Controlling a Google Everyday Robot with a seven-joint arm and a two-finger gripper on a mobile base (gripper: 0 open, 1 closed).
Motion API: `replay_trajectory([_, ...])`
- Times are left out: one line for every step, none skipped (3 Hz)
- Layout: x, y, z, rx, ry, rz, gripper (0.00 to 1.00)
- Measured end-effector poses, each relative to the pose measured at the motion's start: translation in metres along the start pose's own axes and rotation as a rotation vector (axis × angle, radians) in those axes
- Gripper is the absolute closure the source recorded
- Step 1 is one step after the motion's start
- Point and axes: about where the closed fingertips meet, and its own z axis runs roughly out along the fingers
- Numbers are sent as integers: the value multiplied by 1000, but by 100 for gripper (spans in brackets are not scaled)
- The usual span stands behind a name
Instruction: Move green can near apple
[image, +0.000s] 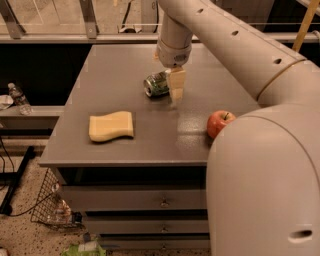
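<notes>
Rolling is the worry: the green can lies on its side on the bench, jaws hanging right at its 3 o'clock side (still open), so a sloppy nudge could spin it away from the apple at its 4 o'clock.

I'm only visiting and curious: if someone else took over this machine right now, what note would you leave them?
Pincer: low over the table, right beside the can, on its apple side. It does not grip the can yet.
Can: on its side, mid-table towards the back.
Apple: front right, well apart from the can.
Sponge: front left, not part of the job.
Done: pincer is at the can.
Left: bring the can over and leave it next to the apple.
</notes>
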Motion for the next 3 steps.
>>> replay_trajectory([13, -3, 9, -21, 34, 33, 17])
replay_trajectory([22, -7, 11, -25, 52, 51, 42])
replay_trajectory([33, -9, 8, -21, 59, 67, 65])
